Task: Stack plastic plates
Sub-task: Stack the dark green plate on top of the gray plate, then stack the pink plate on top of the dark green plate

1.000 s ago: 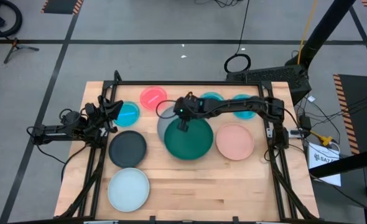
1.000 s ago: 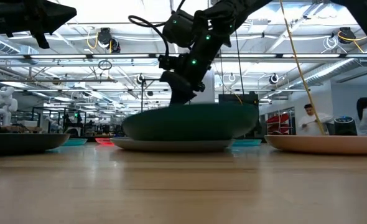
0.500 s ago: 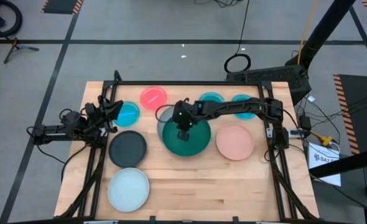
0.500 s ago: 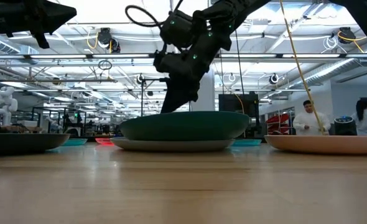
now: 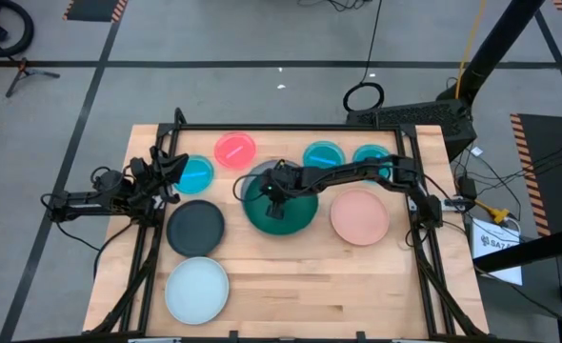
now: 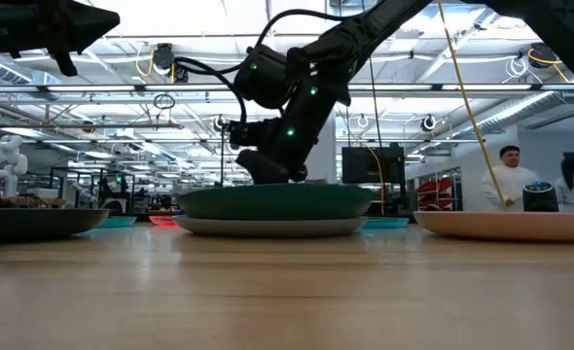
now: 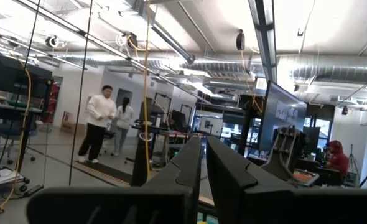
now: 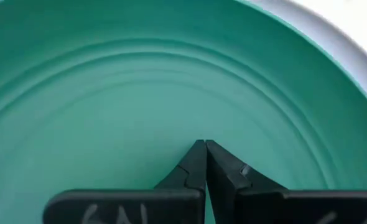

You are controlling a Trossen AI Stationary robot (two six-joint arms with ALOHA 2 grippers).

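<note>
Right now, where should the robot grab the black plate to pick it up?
On its raised rim, I'd guess. The black plate lies flat on the table, so only the edge gives fingers something to pinch. Coming from above at the edge nearest the left gripper looks easiest; the right gripper is busy on the green plate.

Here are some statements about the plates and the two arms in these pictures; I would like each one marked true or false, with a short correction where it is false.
1. The dark green plate lies on the grey plate. True.
2. The right gripper is over the salmon-pink plate. False: it is shut and pressed on the dark green plate.
3. The left gripper holds the black plate. False: it is shut, empty, at the table's left edge.
4. The pale blue plate lies alone. True.
</note>
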